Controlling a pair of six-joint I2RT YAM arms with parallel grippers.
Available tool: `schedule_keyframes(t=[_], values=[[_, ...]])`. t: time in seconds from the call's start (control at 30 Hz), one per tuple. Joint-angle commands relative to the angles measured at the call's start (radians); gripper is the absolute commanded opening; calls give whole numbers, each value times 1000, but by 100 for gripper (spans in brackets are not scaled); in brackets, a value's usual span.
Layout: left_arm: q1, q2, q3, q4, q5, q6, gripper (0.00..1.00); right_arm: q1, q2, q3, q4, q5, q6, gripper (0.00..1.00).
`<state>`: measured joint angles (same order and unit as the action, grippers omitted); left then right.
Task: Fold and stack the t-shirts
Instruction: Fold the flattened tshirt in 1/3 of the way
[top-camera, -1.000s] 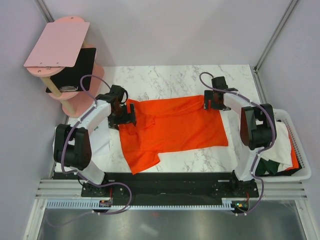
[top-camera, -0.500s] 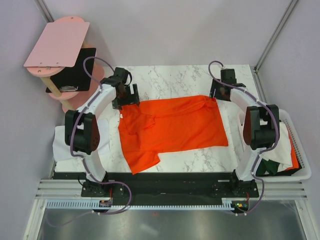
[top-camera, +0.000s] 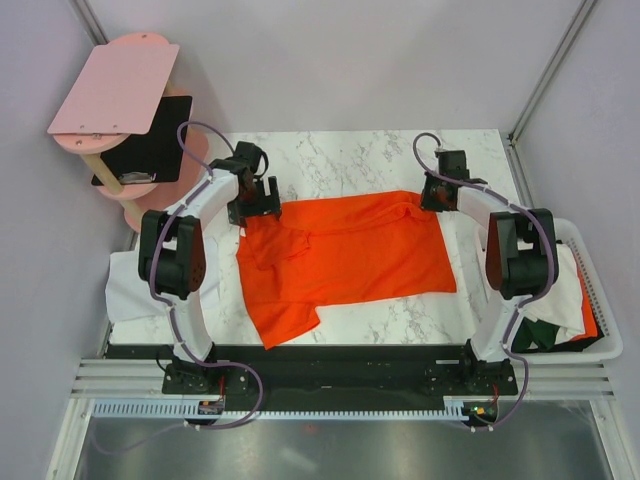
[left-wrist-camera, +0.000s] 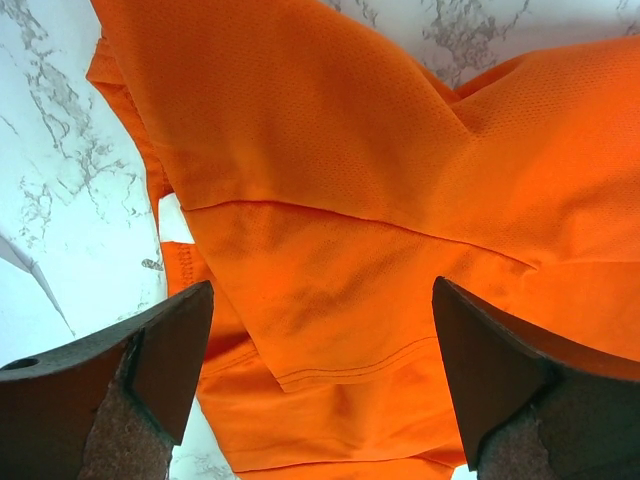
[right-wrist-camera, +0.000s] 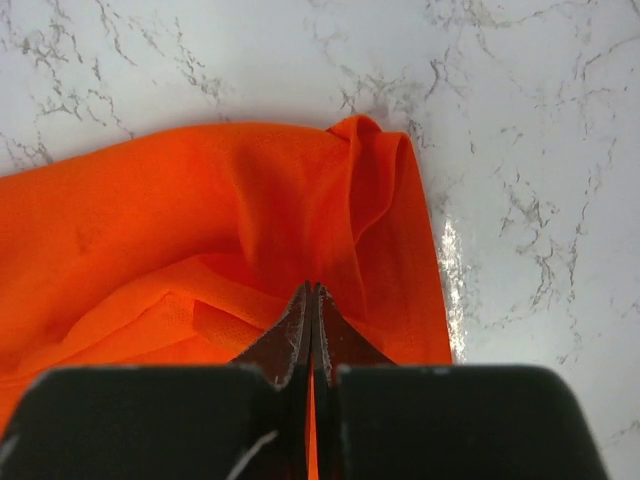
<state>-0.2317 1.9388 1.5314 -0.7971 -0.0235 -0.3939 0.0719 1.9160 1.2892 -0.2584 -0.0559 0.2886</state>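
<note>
Orange-red fabric t-shirt (top-camera: 345, 255) lies spread on the white marble-patterned table (top-camera: 350, 160), its far side rumpled. At the shirt's far-left corner the left gripper (left-wrist-camera: 320, 290) hovers with its jaws wide apart. At the far-right corner the right gripper (right-wrist-camera: 312, 292) is clamped on a thin ridge of cloth. That shallow pinch may slip, and lifting from one side only would drag the shirt askew.

Left arm (top-camera: 196, 213): was extended forward, wrist pitched downward.
Left gripper (left-wrist-camera: 320, 340): fingers stood wide apart.
Right arm (top-camera: 497, 212): was extended forward, wrist pitched downward.
Right gripper (right-wrist-camera: 312, 300): fingers were pressed together.
</note>
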Motion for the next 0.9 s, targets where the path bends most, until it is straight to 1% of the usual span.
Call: schedule_keyframes(t=[0.0,0.07,0.2,0.23,0.4,0.43,0.53,0.7,0.77,0.87], values=[[-3,5,-5,21,5,0,96,17,-86,-21,77,-31,-3,0],[-3,18,-5,21,7,-5,96,41,-81,-14,68,-35,-19,0],[-3,26,-14,24,13,-6,95,75,-90,-34,77,71,-26,0],[-3,26,-20,27,11,-6,95,78,-97,-36,80,77,-23,0],[-4,35,-27,32,13,-6,95,92,-101,-50,123,59,-28,1],[-4,38,-27,33,14,-8,95,95,-82,-42,120,19,-32,1],[-4,51,-28,33,16,-11,95,112,-42,-5,56,11,-46,0],[-3,58,-40,32,-4,-14,93,132,-69,-71,1,50,-40,0],[-3,60,-42,32,-10,-14,93,131,-68,-80,-59,134,-37,0],[-3,61,-40,32,-10,-19,93,131,-60,-88,-103,206,-23,0]])
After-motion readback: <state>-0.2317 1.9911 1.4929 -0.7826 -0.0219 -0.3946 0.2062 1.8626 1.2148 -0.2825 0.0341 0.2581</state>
